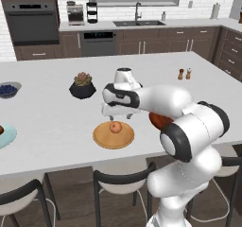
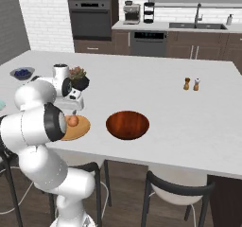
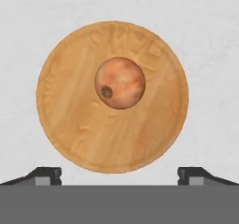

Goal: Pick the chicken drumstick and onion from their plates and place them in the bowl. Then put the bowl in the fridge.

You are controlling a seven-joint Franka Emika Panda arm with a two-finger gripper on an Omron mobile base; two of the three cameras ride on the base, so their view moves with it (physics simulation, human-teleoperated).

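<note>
The onion [image 3: 120, 82] lies near the middle of the tan wooden plate [image 3: 70, 125], straight below my hand. My gripper [image 3: 120, 175] is open, its fingertips [image 3: 46, 175] spread wide, with nothing between them. From the base it hovers a little above the onion [image 1: 115, 126] and the wooden plate [image 1: 106, 140]. The reddish-brown bowl [image 2: 127, 125] sits empty just right of that plate [image 2: 80, 130]. At the far left edge the drumstick [image 1: 1, 129] rests on the light-blue plate [image 1: 8, 137], cut off by the frame.
A small grey bowl of blueberries [image 1: 8, 89] and a potted succulent in a dark bowl [image 1: 82, 85] stand farther back on the island. Two shakers [image 2: 191, 84] stand at the right. Chairs [image 1: 120, 178] line the near edge of the counter.
</note>
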